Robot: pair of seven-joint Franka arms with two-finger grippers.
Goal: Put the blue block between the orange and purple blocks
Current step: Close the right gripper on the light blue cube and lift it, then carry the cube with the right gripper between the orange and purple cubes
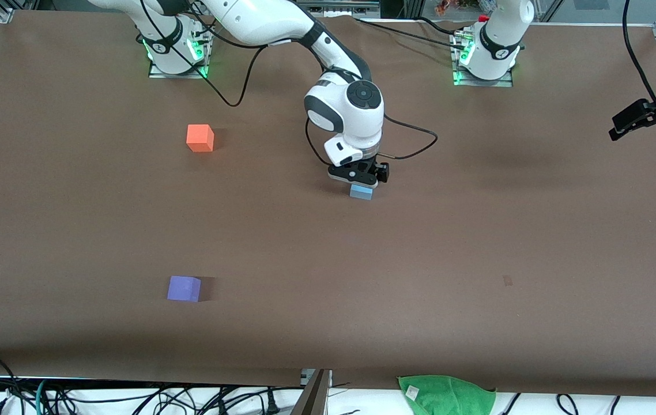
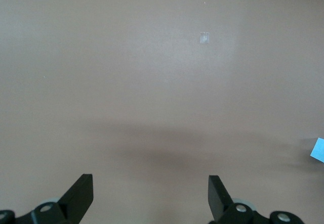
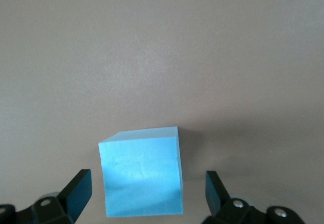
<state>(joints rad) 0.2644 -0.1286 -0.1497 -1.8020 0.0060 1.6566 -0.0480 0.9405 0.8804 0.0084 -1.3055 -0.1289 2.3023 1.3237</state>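
Note:
The blue block [image 1: 361, 192] sits on the brown table near its middle. My right gripper [image 1: 360, 181] is low over it, open, with a finger on each side and a gap to both faces. In the right wrist view the blue block [image 3: 142, 178] lies between the open fingers of the right gripper [image 3: 147, 181]. The orange block [image 1: 200, 138] stands toward the right arm's end, farther from the front camera. The purple block [image 1: 184, 288] is at that same end, nearer the camera. My left gripper [image 2: 151, 183] is open and empty, high over bare table; a sliver of the blue block [image 2: 318, 149] shows at the edge.
A green cloth [image 1: 446, 393] lies at the table's front edge. A small tape mark [image 1: 507, 280] is on the table toward the left arm's end, also in the left wrist view [image 2: 204, 38]. Cables run along the front edge.

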